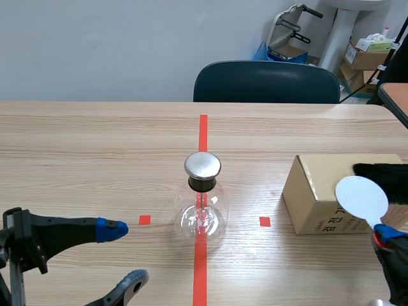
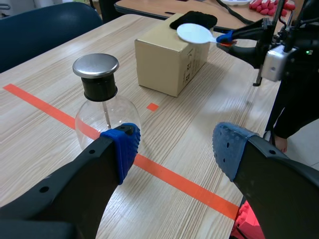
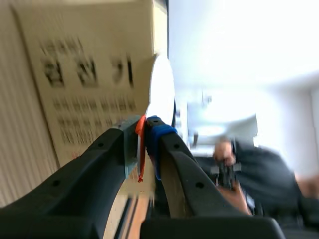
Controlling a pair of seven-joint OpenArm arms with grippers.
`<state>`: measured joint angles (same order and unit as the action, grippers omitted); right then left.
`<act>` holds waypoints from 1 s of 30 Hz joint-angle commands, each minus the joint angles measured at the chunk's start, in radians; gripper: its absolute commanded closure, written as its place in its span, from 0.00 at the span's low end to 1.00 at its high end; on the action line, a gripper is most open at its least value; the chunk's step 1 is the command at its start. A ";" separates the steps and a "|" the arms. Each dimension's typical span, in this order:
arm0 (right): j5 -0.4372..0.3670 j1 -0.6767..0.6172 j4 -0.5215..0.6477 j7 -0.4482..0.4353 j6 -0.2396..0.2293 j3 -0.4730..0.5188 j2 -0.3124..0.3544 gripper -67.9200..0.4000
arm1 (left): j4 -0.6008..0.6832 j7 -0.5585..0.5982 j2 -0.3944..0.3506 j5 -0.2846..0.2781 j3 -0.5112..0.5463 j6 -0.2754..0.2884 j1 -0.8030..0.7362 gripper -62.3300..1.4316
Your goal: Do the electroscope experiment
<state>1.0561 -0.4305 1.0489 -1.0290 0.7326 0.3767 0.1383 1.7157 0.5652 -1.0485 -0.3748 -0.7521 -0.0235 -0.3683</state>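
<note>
Electroscope [image 1: 202, 199] on tape line [image 1: 203, 134], well apart from cardboard box [image 1: 317, 199].

Left black robot arm [image 1: 32, 239] comes in low from its side. The left gripper [image 1: 127, 254] is part open, its 2 thick black fingers apart with nothing between the blue dotted pads [image 2: 122, 149]. The right black robot arm [image 1: 396, 271] only pokes in at the edge on its side. The right gripper [image 1: 386, 234] points up and inward, with its 2 fingers pinched on the orange-red handle of a white round flat paddle [image 1: 361, 197], whose disc sticks out past the fingertips.
</note>
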 commanded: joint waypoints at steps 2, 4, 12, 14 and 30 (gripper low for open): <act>-0.020 0.000 0.004 0.174 0.007 0.004 -0.005 0.98 | 0.015 0.014 0.003 -0.003 0.003 0.003 0.000 0.43; -0.018 0.000 0.004 0.319 0.008 0.004 -0.008 0.98 | 0.015 0.014 0.003 -0.003 0.003 0.003 0.000 0.43; -0.006 0.001 0.004 0.097 0.008 0.004 0.003 0.98 | 0.015 0.014 0.003 -0.003 0.003 0.003 0.000 0.43; -0.013 0.000 0.004 0.142 0.008 0.004 0.000 0.98 | 0.015 0.014 0.003 -0.003 0.003 0.003 0.000 0.43; 0.014 -0.005 0.004 0.314 0.008 0.004 0.019 0.98 | 0.015 0.014 0.003 -0.003 0.003 0.003 0.000 0.43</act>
<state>1.0794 -0.4324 1.0489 -0.7330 0.7334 0.3775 0.1436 1.7157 0.5652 -1.0481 -0.3752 -0.7521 -0.0235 -0.3683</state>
